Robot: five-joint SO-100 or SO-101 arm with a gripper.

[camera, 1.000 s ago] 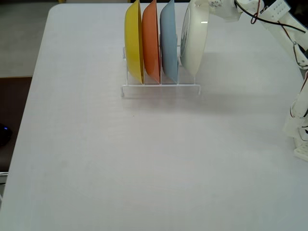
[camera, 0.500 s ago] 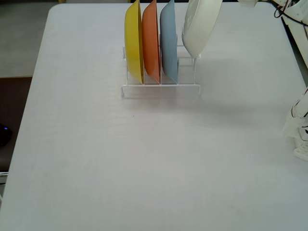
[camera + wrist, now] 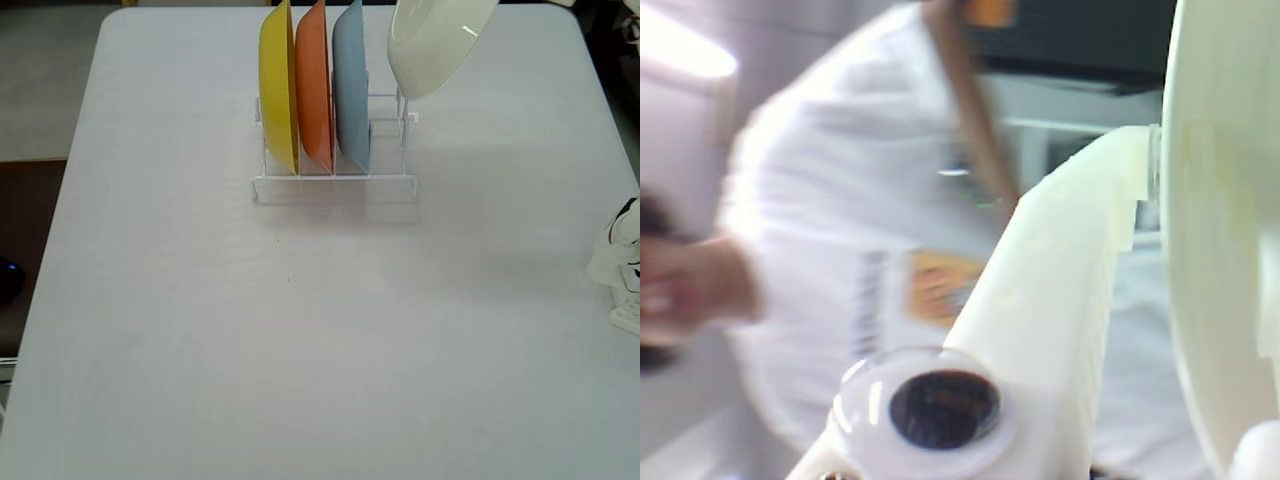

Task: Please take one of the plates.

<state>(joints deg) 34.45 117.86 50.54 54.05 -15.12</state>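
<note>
Wrist view: the cream-white plate (image 3: 1225,230) fills the right edge, seen edge-on and upright. One white finger (image 3: 1060,300) of the gripper (image 3: 1160,180) runs diagonally from bottom centre to upper right, and its tip meets the plate's face near the top. A second white part shows at the bottom right corner on the plate's other side. The jaws appear clenched on the plate, with the rim between them. Behind, heavily blurred, is a person in a white shirt (image 3: 860,250); details cannot be made out.

Fixed view: the plate (image 3: 435,45) hangs in the air at the top of the frame, tilted, its lower edge clear above the white wire rack (image 3: 335,185) and over the rack's right-hand end. The gripper itself is out of frame. The rack stands on the white table (image 3: 300,350) and holds three upright plates, left to right: yellow plate (image 3: 278,85), orange plate (image 3: 313,85), light blue plate (image 3: 351,85). The light blue one stands just left of the lifted plate, not touching it. The rightmost slot is vacant. Part of the arm's base (image 3: 620,275) shows at the right edge.
</note>
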